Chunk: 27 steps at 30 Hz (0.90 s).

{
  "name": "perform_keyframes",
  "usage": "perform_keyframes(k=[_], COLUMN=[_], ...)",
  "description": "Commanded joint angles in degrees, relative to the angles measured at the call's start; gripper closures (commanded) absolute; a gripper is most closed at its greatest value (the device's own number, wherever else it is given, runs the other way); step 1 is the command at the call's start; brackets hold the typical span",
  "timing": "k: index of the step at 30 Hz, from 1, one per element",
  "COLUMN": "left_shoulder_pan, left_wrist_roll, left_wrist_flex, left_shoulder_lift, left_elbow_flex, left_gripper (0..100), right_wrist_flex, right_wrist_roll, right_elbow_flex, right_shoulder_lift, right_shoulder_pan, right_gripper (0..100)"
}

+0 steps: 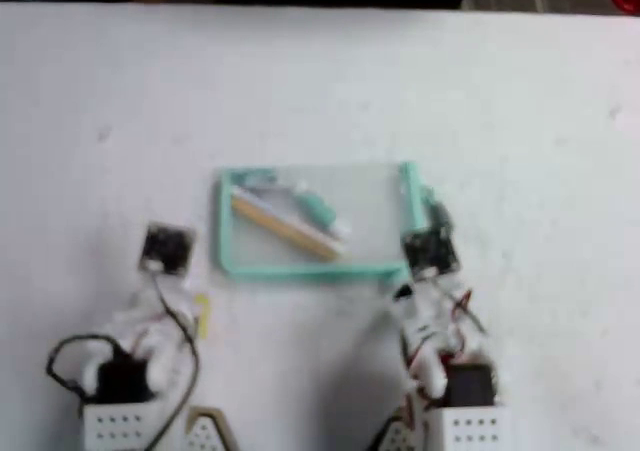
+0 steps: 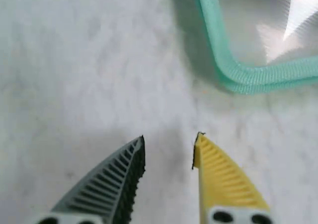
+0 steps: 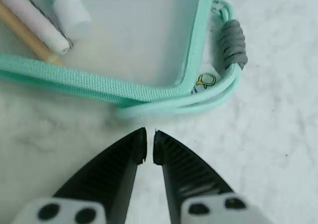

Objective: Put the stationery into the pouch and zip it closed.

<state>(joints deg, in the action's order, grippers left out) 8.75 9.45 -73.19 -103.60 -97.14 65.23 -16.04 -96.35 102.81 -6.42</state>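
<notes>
A clear pouch with teal trim (image 1: 228, 233) lies flat at the table's middle. Inside it are a wooden pencil (image 1: 285, 228), a teal and white pen (image 1: 318, 209) and a white stick (image 3: 35, 23). My left gripper (image 1: 166, 250) hovers just off the pouch's near-left corner (image 2: 233, 72); its grey and yellow fingers (image 2: 169, 149) are open over bare table. My right gripper (image 1: 430, 252) sits at the near-right corner, its black fingers (image 3: 150, 137) shut on nothing, just short of the teal cord loop (image 3: 198, 102) with its grey knot (image 3: 232, 42) and gold clasp (image 3: 206, 79).
The white table (image 1: 320, 81) runs wide around the pouch, with free room behind it and to both sides. Both arm bases (image 1: 120, 421) (image 1: 460, 421) stand at the near edge with loose cables. A dark strip borders the far table edge.
</notes>
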Motion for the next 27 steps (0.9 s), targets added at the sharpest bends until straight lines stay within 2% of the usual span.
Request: perform_keyframes(k=[1,3,6,12,16,20,27], left_shoulder_pan=[0.1,0.1,0.0,-1.7,-1.7,-2.4,-2.3], left_wrist_roll=[-0.2,2.5,7.3,-1.4,-1.5,-0.5,-0.4], left_wrist_flex=[-0.6,-0.6,-0.4,-0.4,-0.4,-0.4,-0.4], left_shoulder_lift=[-0.7,-0.7,-0.7,-0.7,-0.7,-0.7,-0.7], left_elbow_flex=[0.2,0.2,0.2,0.2,0.2,0.2,0.2], left_gripper=[82,82,82,82,85,98,98], right_wrist_flex=[4.0,7.9,7.3,7.3,7.3,7.3,7.2], right_wrist_roll=[0.0,-0.4,-0.4,-0.5,-0.5,-0.4,-0.3], right_elbow_flex=[-0.5,-0.5,-0.5,-0.5,-0.5,-0.5,-0.5], right_shoulder_lift=[0.1,0.2,0.1,0.1,0.1,0.1,-0.2], right_shoulder_pan=[-0.7,-1.1,-2.7,-2.6,-3.1,-2.7,-2.6], right_gripper=[97.8,97.8,97.8,97.8,97.9,98.2,98.2])
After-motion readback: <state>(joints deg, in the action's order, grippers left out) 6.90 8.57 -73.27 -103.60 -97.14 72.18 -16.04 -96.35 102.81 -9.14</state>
